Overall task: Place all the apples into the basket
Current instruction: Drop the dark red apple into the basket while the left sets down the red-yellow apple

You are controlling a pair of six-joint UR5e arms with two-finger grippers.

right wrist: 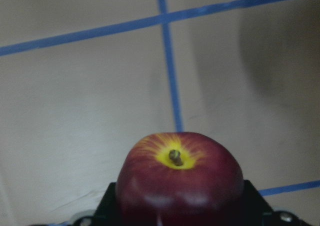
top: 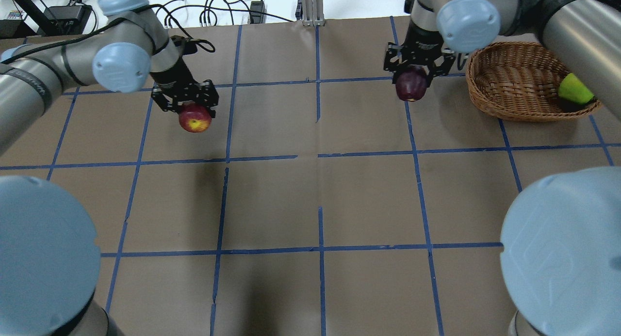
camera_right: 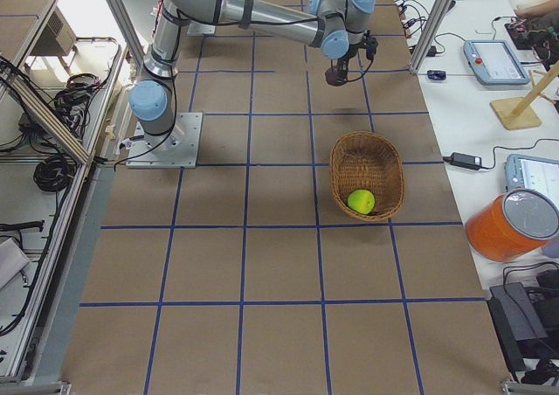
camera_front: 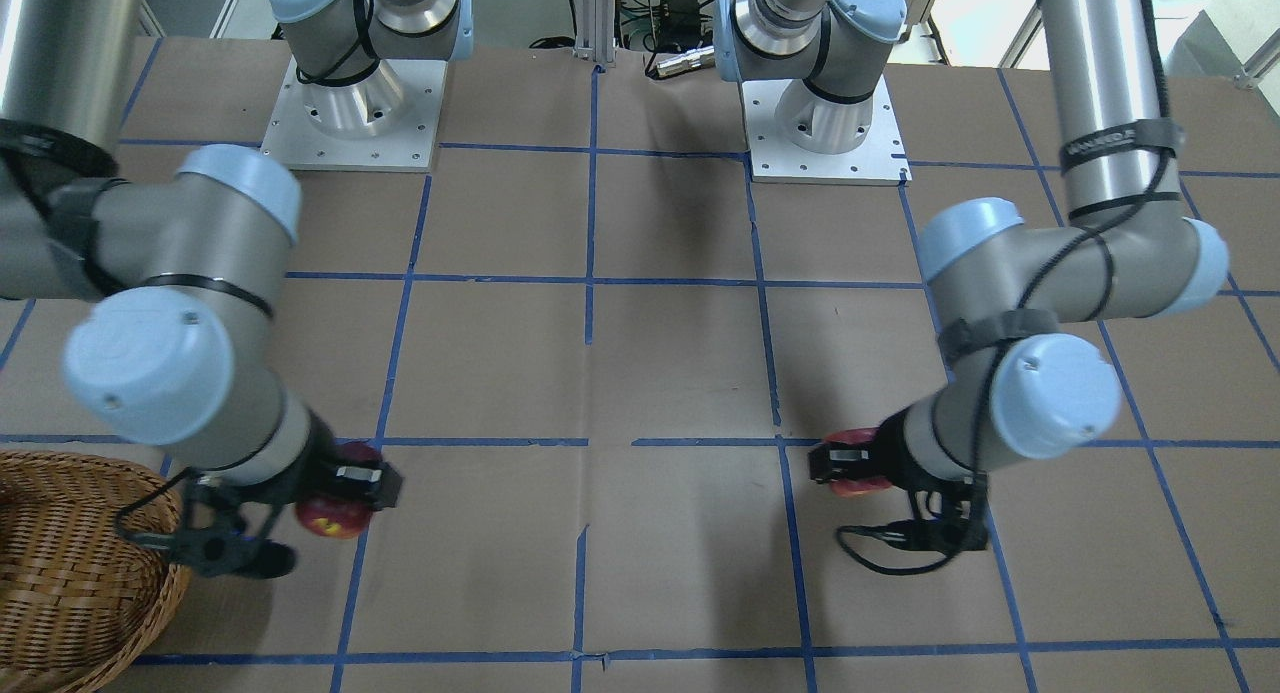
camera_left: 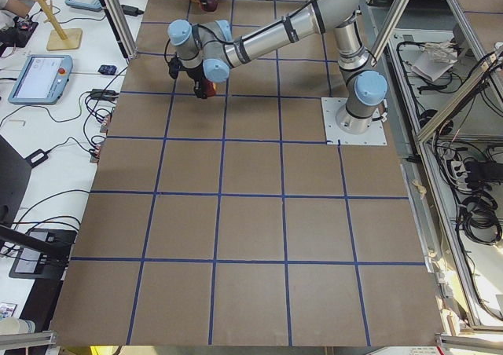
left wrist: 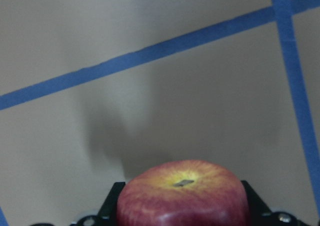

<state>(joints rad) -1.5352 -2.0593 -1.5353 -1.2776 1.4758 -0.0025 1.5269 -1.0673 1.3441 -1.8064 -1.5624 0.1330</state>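
Note:
My left gripper (top: pixel 189 103) is shut on the dark red apple with a yellowish base (top: pixel 195 120) and holds it above the table a little left of its middle; the left wrist view shows the apple (left wrist: pixel 182 196) between the jaws. My right gripper (top: pixel 414 68) is shut on the dark maroon-purple apple (top: pixel 411 87) and holds it just left of the wicker basket (top: pixel 504 108); it also shows in the right wrist view (right wrist: pixel 180 181). The lime-green apple (top: pixel 574 89) lies inside the basket at its right side. In the front view the basket (camera_front: pixel 60 573) is at the lower left.
The table is brown paper with a blue tape grid (top: pixel 318 154). The two arm bases (camera_front: pixel 355 113) stand at the robot's edge. Tablets, cables and an orange bucket (camera_right: pixel 515 225) sit on the side bench beyond the table.

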